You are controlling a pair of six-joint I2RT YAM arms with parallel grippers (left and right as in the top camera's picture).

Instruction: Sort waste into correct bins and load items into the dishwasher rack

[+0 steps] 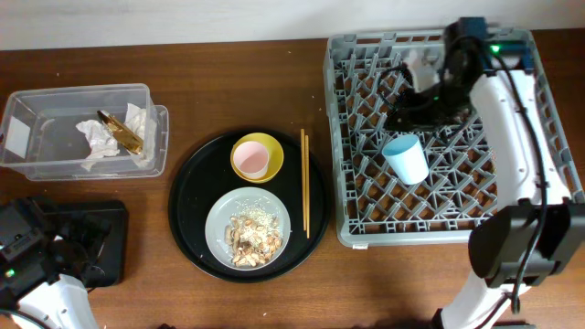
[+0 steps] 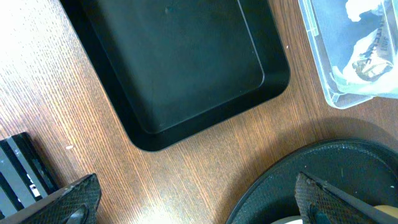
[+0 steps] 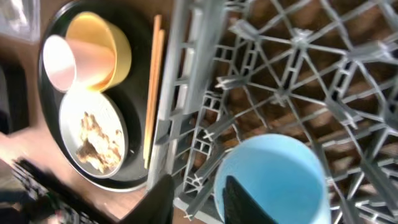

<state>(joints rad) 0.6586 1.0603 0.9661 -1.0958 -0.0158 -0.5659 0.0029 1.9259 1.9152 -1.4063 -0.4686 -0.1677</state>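
The grey dishwasher rack (image 1: 430, 239) stands at the right with the light blue cup (image 1: 407, 160) in it. My right gripper (image 1: 402, 117) hovers just above the cup, open, with the cup's rim (image 3: 273, 180) between its fingers (image 3: 202, 199). The pink cup (image 1: 249, 160) sits in the yellow bowl (image 1: 271, 146). The grey-white plate (image 1: 222, 219) holds food scraps (image 1: 251, 236). The chopsticks (image 1: 304, 183) lie beside them. The clear box (image 1: 82, 91) holds napkins (image 1: 96, 142) and the gold wrapper (image 1: 119, 131). My left gripper (image 2: 199, 208) is open and empty by the shallow black tray (image 2: 186, 62).
The bowl, plate and chopsticks rest on a round black tray (image 1: 192, 201) at the table's middle. The left arm (image 1: 27, 251) covers part of the shallow black tray (image 1: 105, 242) at the lower left. The rack's pegs (image 3: 298, 68) surround the blue cup.
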